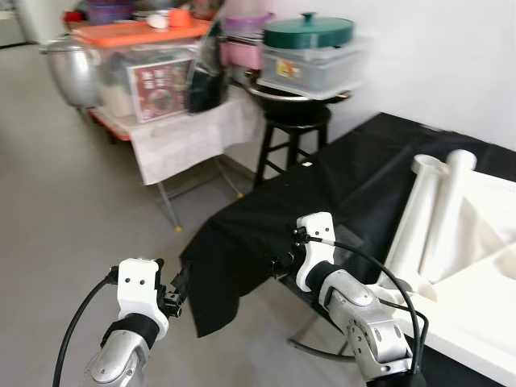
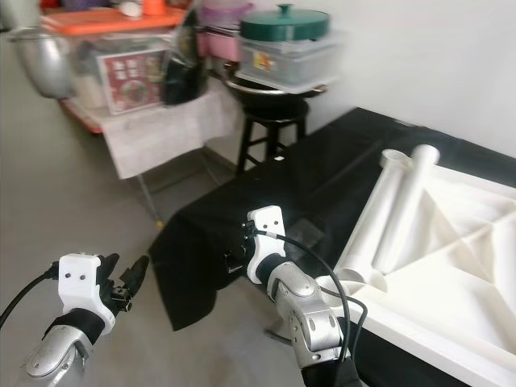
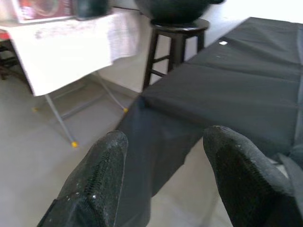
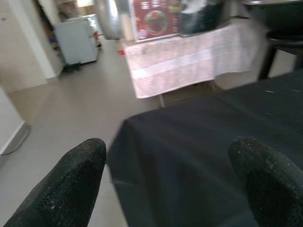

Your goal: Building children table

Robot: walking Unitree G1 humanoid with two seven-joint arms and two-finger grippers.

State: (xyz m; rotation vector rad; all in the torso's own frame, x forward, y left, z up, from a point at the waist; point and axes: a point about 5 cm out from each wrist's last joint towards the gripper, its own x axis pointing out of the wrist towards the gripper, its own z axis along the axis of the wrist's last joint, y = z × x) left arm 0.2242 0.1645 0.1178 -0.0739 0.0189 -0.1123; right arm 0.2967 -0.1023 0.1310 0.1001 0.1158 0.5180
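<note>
A white children's table top (image 2: 472, 278) lies upside down on a surface draped in black cloth (image 1: 347, 181), at the right. Two white tube legs (image 2: 401, 211) lie side by side on its near left part. My right gripper (image 1: 282, 263) hovers over the cloth's front left corner, left of the white parts, and touches nothing. In the right wrist view its fingers (image 4: 64, 184) stand wide apart, open and empty. My left gripper (image 1: 177, 292) is further left, over the bare floor beside the hanging cloth. It is also open, fingers (image 3: 97, 182) apart with nothing between.
A black stool (image 1: 292, 129) carrying a dark pan and a tub with a green lid (image 1: 308, 32) stands behind the cloth. Left of it is a folding table (image 1: 189, 133) with an orange-lidded bin and a metal pot (image 1: 71, 68). Grey floor (image 1: 72, 210) stretches to the left.
</note>
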